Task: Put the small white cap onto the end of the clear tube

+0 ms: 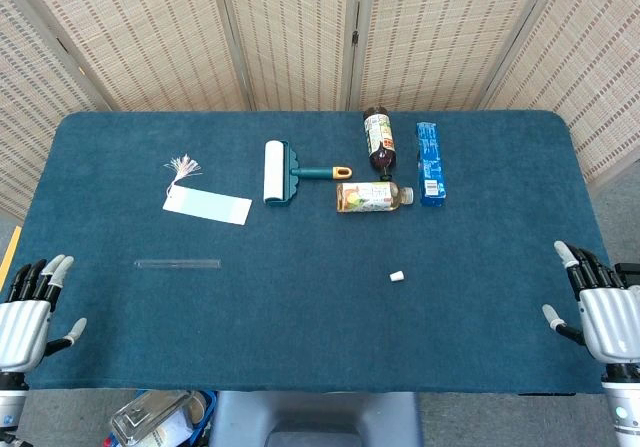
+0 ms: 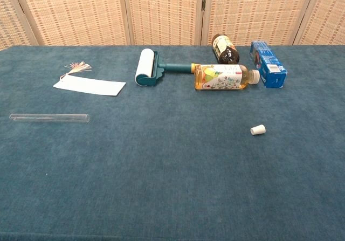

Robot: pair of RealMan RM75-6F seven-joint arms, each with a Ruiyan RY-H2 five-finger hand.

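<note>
Hands: left hand [image 1: 28, 312] and right hand [image 1: 600, 307] at near table [image 1: 300, 327] corners, fingers spread, holding nothing; seen in head view only.
Tube [image 2: 49, 118]: 1, clear, lying flat at left, well apart from left hand.
Cap [image 2: 258, 129]: 1, white, on its side right of centre, far from tube; bare cloth between them.
Tag [image 2: 89, 85]: 1, white card with tassel, behind tube.
Roller [image 2: 146, 67]: 1 lint roller, teal handle pointing right.
Bottles: 2, both lying down; juice bottle [image 2: 222, 76] just beyond cap, dark bottle [image 2: 224, 48] behind it.
Box [image 2: 267, 63]: 1, blue, just beside juice bottle's cap end.
Backdrop: woven screen [image 2: 161, 9].
</note>
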